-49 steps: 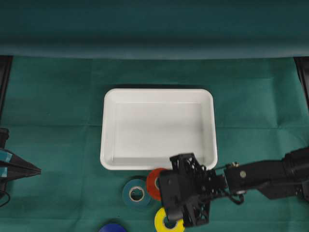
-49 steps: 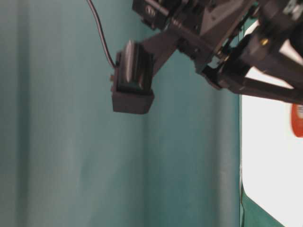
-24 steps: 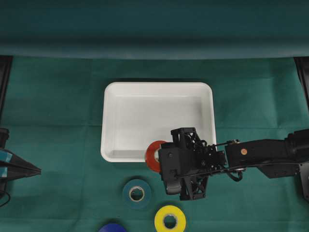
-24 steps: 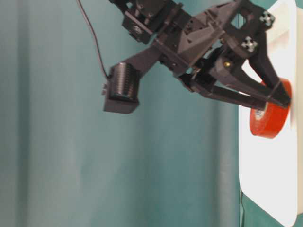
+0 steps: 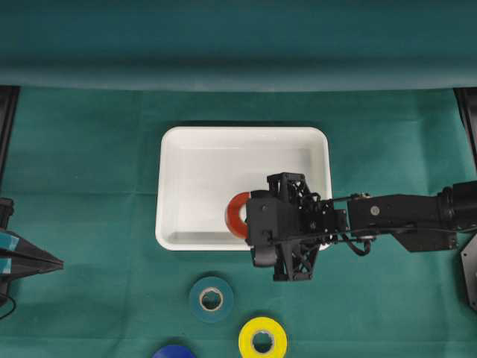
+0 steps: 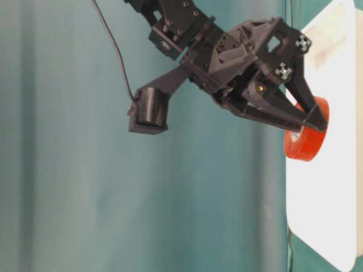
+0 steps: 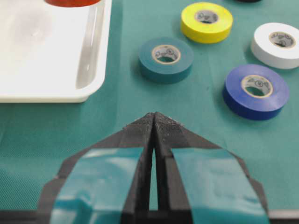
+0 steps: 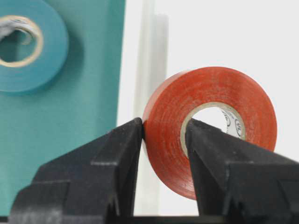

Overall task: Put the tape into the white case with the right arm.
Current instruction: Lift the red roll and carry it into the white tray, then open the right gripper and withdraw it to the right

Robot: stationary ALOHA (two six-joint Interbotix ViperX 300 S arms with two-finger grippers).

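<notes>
Red tape (image 8: 205, 126), a stiff wound roll with a smooth glossy side, looks light and rigid enough to keep its shape under a pinch, and the sensible hold is the one seen here: through the ring wall, one finger in the cardboard core and one on the outer face. The right gripper (image 8: 163, 135) is clamped on it that way, its two pointed black fingers nearly together with only the roll's wall between them, the roll standing on edge at the tips. Just below the tips lies the white case (image 5: 186, 149), so the roll hangs over the tray's near middle part, clear of the floor in the table-level view (image 6: 305, 136). Its slick surface could let it roll on landing, I judge. Nearer, in front of the gripper on the green worktop (image 5: 89, 149), lie a teal roll (image 5: 211, 298) and a yellow roll (image 5: 261, 339). Well apart, the left gripper (image 7: 154, 122) rests with fingers together, holding nothing.
</notes>
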